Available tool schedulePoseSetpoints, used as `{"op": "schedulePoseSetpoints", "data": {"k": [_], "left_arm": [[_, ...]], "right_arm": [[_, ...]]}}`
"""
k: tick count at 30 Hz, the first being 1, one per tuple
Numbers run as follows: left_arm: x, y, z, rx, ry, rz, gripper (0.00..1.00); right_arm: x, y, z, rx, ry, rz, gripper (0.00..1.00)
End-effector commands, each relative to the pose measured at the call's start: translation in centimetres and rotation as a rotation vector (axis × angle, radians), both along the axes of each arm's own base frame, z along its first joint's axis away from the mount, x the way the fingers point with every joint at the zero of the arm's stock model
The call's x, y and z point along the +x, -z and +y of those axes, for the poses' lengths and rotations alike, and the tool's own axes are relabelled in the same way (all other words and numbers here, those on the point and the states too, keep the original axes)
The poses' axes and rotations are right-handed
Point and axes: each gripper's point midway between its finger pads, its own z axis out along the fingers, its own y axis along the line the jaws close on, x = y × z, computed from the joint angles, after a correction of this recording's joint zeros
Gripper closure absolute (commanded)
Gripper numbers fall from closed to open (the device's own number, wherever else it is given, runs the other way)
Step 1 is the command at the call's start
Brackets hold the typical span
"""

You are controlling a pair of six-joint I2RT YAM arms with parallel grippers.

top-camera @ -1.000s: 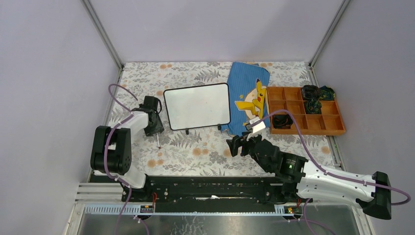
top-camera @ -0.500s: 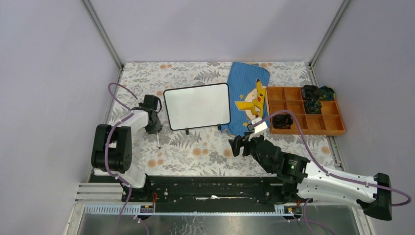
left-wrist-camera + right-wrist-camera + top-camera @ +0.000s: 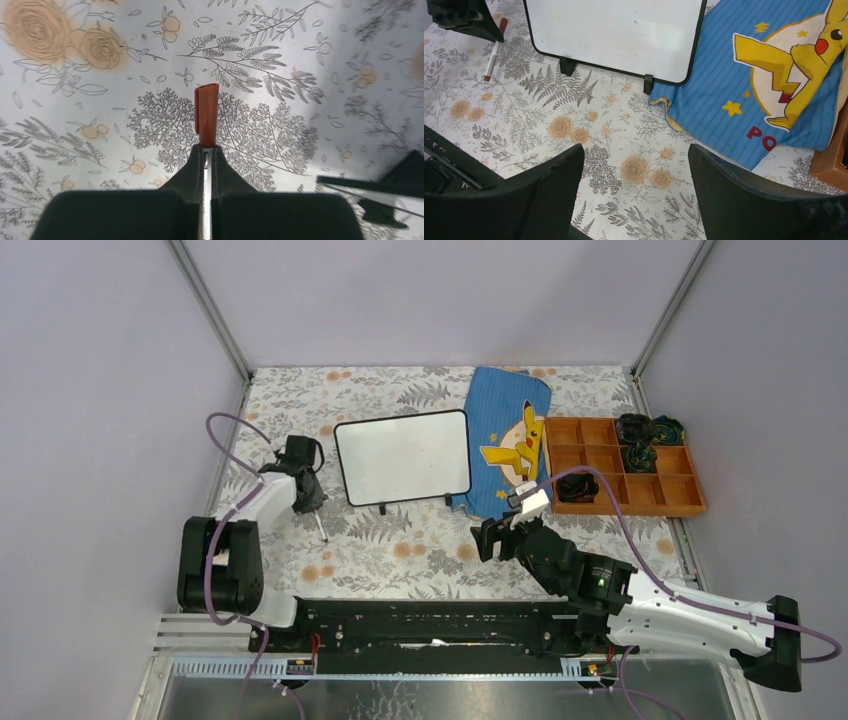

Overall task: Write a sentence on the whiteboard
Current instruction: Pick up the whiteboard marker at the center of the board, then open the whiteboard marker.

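The whiteboard (image 3: 403, 457) lies blank on the flowered cloth at mid table, its two black feet toward me; the right wrist view shows the whiteboard (image 3: 614, 35) at the top. Left of it, my left gripper (image 3: 303, 502) is shut on a slim marker (image 3: 318, 527). In the left wrist view the marker's red-brown cap (image 3: 206, 115) sticks out past the closed fingertips of the left gripper (image 3: 207, 150). The marker (image 3: 491, 55) also shows at upper left in the right wrist view. My right gripper (image 3: 497, 532) hovers open and empty near the whiteboard's lower right corner, and its wrist view shows the right gripper (image 3: 636, 185) over bare cloth.
A blue Pikachu pouch (image 3: 510, 435) lies just right of the whiteboard, partly under its edge. A wooden compartment tray (image 3: 665, 492) with dark items stands at the right. Grey walls enclose the table on three sides.
The left gripper's jaws have closed onto the marker, and the left arm has shifted slightly left. The right arm has edged slightly to the right, still open.
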Motion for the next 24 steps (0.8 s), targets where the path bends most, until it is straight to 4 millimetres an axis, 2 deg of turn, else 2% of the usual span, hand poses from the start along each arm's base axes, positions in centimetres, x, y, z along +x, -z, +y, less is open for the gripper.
{"op": "schedulePoseSetpoints", "data": {"k": [1,5,11,15,20,24], "left_arm": [[0.0,-4.0,0.8,0.016,-0.051,-0.102,1.0],[-0.2,-8.8,-0.6,-0.062,-0.015,-0.233,1.0],[-1.7,-16.8,-5.3,-0.199,0.122,-0.477,1.0],[-3.1,-20.7,-8.9,-0.342,0.248,-0.626,1.0],[-4.9,-26.5,-12.6,-0.547,0.434,-0.872,1.0],[-6.3,-28.5,-14.9,-0.699,0.541,-0.969,1.0]], "right_arm": [[0.4,-2.3,0.1,0.045,0.025,-0.023,0.17],[0.3,-3.0,0.3,0.058,0.014,-0.026,0.17],[-0.7,-4.7,1.9,0.121,-0.07,-0.004,0.17],[-2.2,-6.2,4.6,0.207,-0.211,0.015,0.17],[-3.8,-9.3,8.1,0.388,-0.357,0.003,0.17],[-4.3,-10.5,11.0,0.46,-0.442,0.008,0.16]]}}
